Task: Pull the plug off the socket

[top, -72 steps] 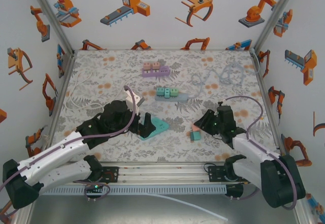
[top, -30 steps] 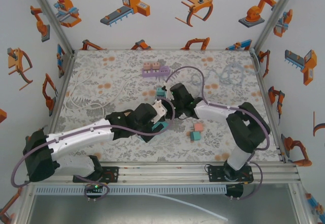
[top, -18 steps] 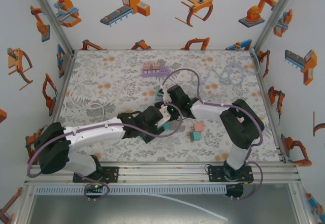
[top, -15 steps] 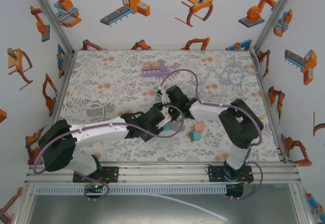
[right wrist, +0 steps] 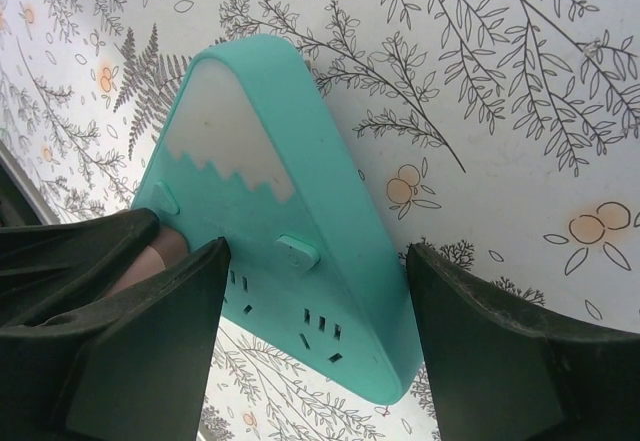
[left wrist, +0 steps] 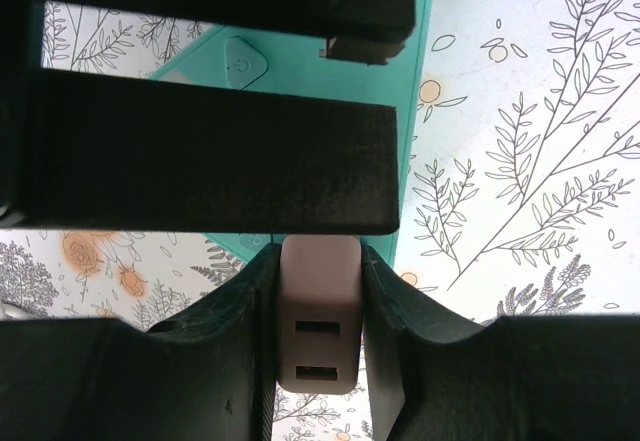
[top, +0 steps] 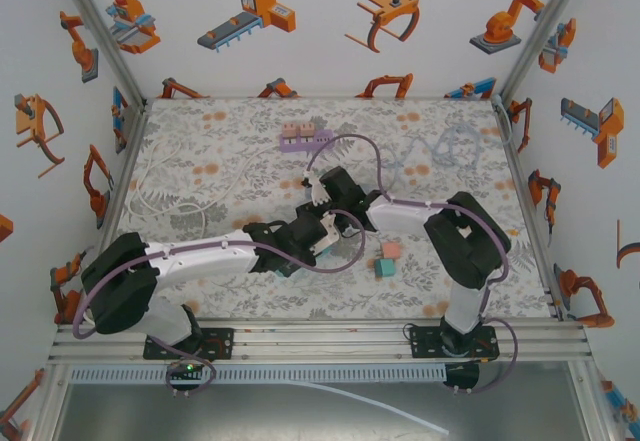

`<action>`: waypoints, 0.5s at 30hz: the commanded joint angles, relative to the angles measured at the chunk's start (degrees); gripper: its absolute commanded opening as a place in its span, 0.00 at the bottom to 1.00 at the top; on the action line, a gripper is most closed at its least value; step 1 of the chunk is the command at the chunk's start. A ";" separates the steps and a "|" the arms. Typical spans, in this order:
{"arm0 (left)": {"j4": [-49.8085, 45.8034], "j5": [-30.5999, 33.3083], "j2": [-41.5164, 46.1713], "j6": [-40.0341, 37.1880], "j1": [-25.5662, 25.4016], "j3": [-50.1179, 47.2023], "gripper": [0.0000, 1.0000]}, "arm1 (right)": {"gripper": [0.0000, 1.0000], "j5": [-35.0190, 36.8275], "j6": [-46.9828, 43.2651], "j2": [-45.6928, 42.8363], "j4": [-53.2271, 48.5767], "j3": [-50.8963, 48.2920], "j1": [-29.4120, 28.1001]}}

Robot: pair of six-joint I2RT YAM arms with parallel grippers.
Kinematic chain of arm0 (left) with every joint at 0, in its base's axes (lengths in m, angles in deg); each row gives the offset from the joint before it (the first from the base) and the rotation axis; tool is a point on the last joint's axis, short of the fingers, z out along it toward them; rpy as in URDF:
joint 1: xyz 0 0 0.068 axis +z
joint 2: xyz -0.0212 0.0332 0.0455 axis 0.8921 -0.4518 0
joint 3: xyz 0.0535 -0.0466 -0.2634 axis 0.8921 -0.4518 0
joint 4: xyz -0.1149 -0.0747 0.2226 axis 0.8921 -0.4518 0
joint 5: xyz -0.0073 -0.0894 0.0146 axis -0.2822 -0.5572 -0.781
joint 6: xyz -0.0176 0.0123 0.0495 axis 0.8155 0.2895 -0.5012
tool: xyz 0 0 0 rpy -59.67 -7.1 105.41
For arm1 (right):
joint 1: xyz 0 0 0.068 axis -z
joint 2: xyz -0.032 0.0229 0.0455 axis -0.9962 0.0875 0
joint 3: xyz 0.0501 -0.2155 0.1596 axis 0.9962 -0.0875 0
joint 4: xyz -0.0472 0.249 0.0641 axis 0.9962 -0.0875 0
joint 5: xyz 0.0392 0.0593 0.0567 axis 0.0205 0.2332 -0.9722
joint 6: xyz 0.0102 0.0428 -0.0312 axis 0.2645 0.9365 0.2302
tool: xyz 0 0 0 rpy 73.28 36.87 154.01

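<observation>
The plug, a small pale block with two USB slots, is clamped between the black fingers of my left gripper, which is shut on it. It is held over the teal triangular socket, which lies flat on the table. In the right wrist view the socket lies between the spread fingers of my right gripper. That gripper is open and straddles the socket's lower corner. The plug shows at the left between the left gripper's dark fingers. From above, both grippers meet mid-table, left gripper and right gripper, hiding most of the socket.
A pink cube and a teal cube lie just right of the grippers. A purple strip with blocks sits farther back, and a clear cable coils at the back right. White walls enclose the floral table.
The left gripper's jaws have come together on the plug over the last second. The right arm has moved far left over the socket; the right gripper has opened wider.
</observation>
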 commanded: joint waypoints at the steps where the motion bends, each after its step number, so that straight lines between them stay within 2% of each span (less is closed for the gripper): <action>1: 1.53 1.27 1.23 -2.82 0.29 -1.06 0.19 | 0.62 9.18 -3.15 3.62 -10.32 -0.89 -1.95; 5: 2.20 -0.81 4.48 -4.05 1.03 -0.82 0.16 | 0.62 16.13 -4.39 4.78 -15.72 -0.45 -3.37; 15: 3.37 -3.13 10.14 -4.52 2.84 -2.12 0.08 | 0.59 25.13 -3.88 9.73 -23.58 3.31 -5.40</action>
